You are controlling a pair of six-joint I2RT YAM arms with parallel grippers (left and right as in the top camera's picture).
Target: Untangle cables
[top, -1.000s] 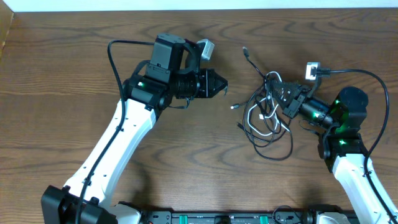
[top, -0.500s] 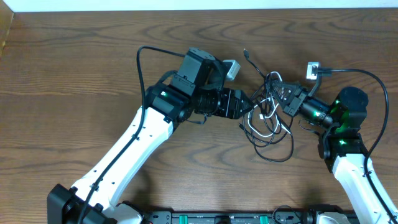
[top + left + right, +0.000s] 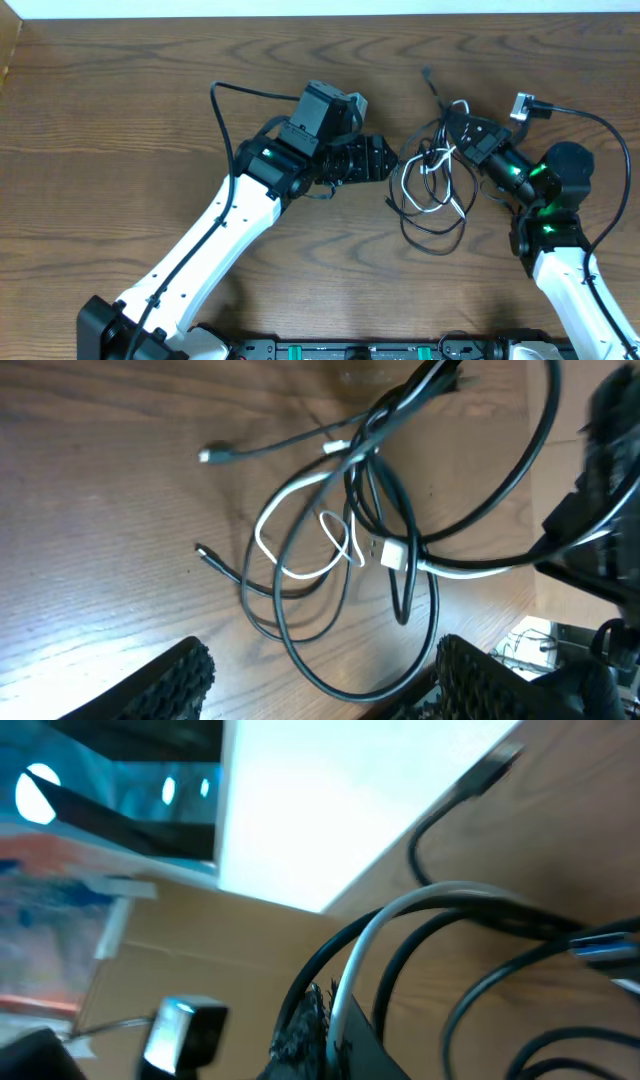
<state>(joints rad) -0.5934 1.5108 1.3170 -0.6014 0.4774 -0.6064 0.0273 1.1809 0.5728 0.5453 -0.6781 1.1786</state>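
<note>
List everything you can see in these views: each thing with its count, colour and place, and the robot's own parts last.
table: one, brown wood, under everything.
cables: one tangle, several black and one white, right of centre, between the grippers.
left arm and right arm: two, white with black joints, reaching over the table.
left gripper: one, black, open, at the tangle's left side.
right gripper: one, black, shut on the cables at the tangle's upper right.

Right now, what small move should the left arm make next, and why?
Probably ease the left end effector forward, then close on the black loop of the cables. It is open beside the tangle, and the wrist view shows that loop lying between its fingers. The right end effector is shut on the tangle's far side, so a second grip would let the arms pull apart.
</note>
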